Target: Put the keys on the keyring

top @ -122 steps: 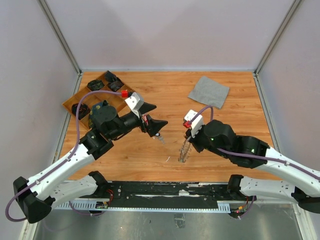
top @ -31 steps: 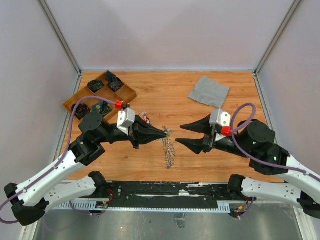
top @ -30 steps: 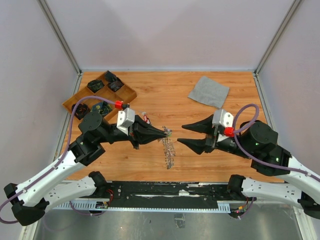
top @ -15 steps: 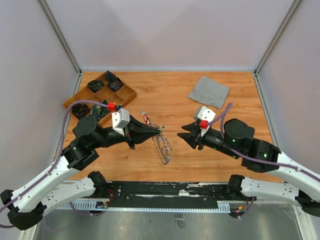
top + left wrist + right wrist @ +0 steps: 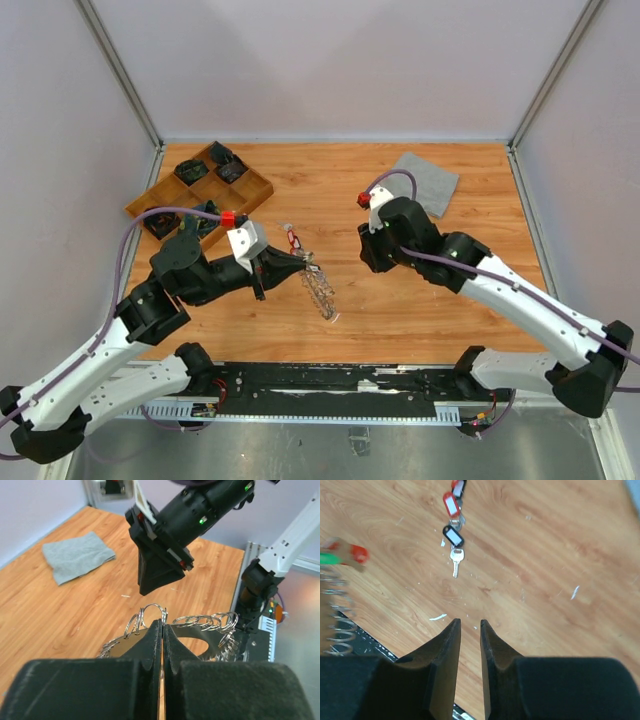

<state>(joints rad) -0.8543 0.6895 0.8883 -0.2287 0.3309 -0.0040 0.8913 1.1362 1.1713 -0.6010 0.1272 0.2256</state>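
1. The top view is bright and even. Shadows on the table (image 5: 330, 180) are soft and faint.
2. In the left wrist view the left hand (image 5: 162, 626) is close, dark and a bit fuzzy. The keyring (image 5: 202, 621) shines.
3. In the right wrist view the keys (image 5: 454, 536) look sharp, but the left edge is blurry.

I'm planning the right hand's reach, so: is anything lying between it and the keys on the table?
Nothing visible does. Only bare table lies between the right hand and the keys; the keyring, pinched in the left hand, hangs off to one side.
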